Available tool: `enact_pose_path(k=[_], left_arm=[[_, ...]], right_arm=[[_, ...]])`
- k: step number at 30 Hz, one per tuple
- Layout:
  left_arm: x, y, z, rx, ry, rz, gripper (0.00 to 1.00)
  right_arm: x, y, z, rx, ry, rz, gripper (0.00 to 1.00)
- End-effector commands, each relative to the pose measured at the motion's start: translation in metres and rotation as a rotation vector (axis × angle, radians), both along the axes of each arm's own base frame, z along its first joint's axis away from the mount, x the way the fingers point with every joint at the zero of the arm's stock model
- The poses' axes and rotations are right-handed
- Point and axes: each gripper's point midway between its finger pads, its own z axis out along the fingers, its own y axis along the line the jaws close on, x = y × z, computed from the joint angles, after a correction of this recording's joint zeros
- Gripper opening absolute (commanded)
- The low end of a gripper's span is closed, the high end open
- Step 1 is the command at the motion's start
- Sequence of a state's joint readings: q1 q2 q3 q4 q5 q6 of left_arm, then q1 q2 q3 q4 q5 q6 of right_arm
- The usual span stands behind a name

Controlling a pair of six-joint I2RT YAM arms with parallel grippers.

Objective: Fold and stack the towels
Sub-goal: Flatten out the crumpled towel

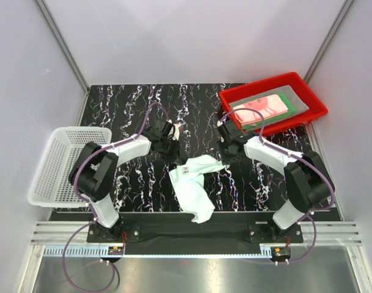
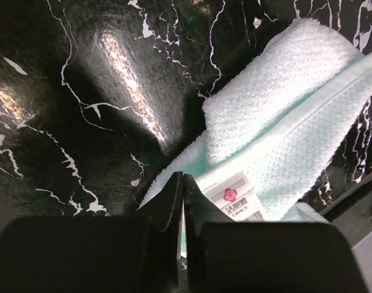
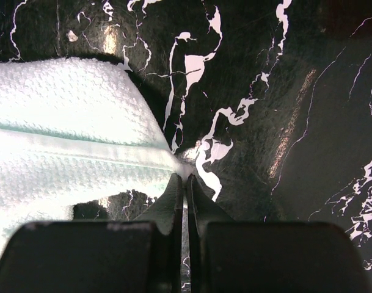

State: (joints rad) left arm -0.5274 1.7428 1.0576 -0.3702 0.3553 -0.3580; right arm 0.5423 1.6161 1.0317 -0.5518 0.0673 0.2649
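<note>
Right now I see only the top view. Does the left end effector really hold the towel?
Observer: Yes. In the left wrist view, the left end effector is shut on an edge of the towel, beside a white label with a red flower mark.
Operator: And the right one?
Observer: The right end effector is shut on a corner, where the hem ends.

Overhead view wide—wrist views close, sharing towel (image 1: 195, 186).
</note>
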Motion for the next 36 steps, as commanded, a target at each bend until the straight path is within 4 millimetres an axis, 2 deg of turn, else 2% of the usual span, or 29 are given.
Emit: enact_pose_path(k=[1,3,7,9,10,11,13,14,17,18,21,23,28,29,33,34,36], left_arm=[[0.004,-0.01,0.025,-0.063,-0.045,-0.022,0.0],[0.005,-0.009,0.036,-0.066,-0.06,-0.016,0.0],[0.011,0.001,0.075,-0.045,-0.138,0.048,0.0],[0.013,0.006,0.081,-0.039,-0.158,0.078,0.0],[0.014,0.01,0.08,-0.018,-0.155,0.105,0.1],[0.013,0.013,0.076,-0.004,-0.144,0.116,0.18],[0.012,0.012,0.069,-0.008,-0.123,0.127,0.29],[0.008,0.011,0.055,-0.003,-0.086,0.129,0.37],[0.005,0.003,0.038,-0.031,-0.027,0.133,0.38],[0.002,0.006,0.023,-0.006,0.012,0.149,0.38],[-0.002,0.007,0.0,0.012,0.058,0.169,0.38],[0.0,-0.001,-0.001,-0.03,0.059,0.161,0.38],[-0.001,-0.003,-0.009,-0.03,0.086,0.166,0.32],[-0.002,-0.003,-0.009,-0.027,0.09,0.166,0.29],[-0.003,-0.004,-0.002,-0.041,0.093,0.166,0.03],[-0.002,-0.004,0.0,-0.04,0.094,0.168,0.0],[0.0,-0.004,0.013,-0.038,0.078,0.169,0.0]], right_arm=[[0.01,0.001,0.015,0.014,-0.057,-0.008,0.0],[0.015,0.003,0.025,0.027,-0.085,-0.015,0.0],[0.019,0.003,0.041,0.036,-0.12,-0.026,0.0],[0.019,0.002,0.043,0.032,-0.12,-0.025,0.0],[0.018,0.001,0.042,0.031,-0.117,-0.026,0.0],[0.017,0.001,0.04,0.029,-0.113,-0.027,0.0],[0.016,0.002,0.038,0.037,-0.109,-0.023,0.0],[0.014,0.002,0.036,0.039,-0.104,-0.023,0.0],[0.013,0.002,0.036,0.038,-0.103,-0.022,0.0],[0.013,0.001,0.036,0.037,-0.102,-0.022,0.0],[0.014,0.002,0.041,0.043,-0.112,-0.021,0.0],[0.014,0.001,0.042,0.042,-0.116,-0.019,0.0],[0.014,0.001,0.04,0.039,-0.112,-0.021,0.0],[0.014,0.001,0.039,0.038,-0.111,-0.019,0.0],[0.015,0.003,0.037,0.043,-0.108,-0.016,0.0],[0.016,0.004,0.038,0.042,-0.112,-0.014,0.0],[0.018,0.003,0.04,0.034,-0.116,-0.014,0.0]])
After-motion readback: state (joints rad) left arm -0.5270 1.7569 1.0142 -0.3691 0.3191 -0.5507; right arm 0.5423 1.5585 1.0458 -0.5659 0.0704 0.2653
